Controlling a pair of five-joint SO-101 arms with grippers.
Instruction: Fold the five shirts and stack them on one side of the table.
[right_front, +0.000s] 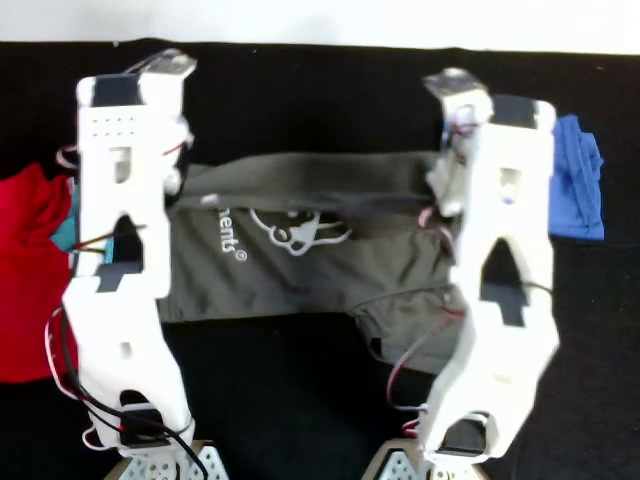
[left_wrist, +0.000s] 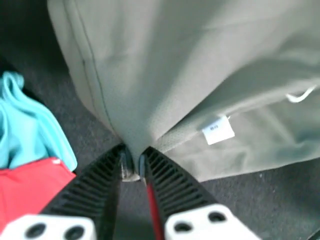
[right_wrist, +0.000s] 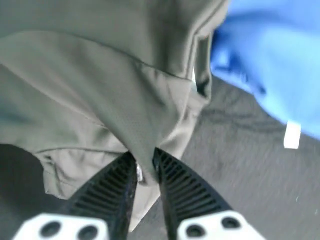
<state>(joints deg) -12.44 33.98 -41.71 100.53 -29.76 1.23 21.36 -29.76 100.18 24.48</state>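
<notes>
The left gripper (left_wrist: 132, 156) is pinched narrow on a fold at one edge of the olive-grey shirt (right_front: 300, 270), and the right gripper (right_wrist: 145, 161) is clamped the same way on a fold at the opposite edge, so the shirt stretches between the two over the black tabletop (right_front: 280, 400). A turquoise shirt (left_wrist: 25, 130) and a red shirt (right_front: 25, 270) lie just beside the left gripper, away from the right one. A blue shirt (right_front: 577, 185) lies near the right gripper on its outer side.
</notes>
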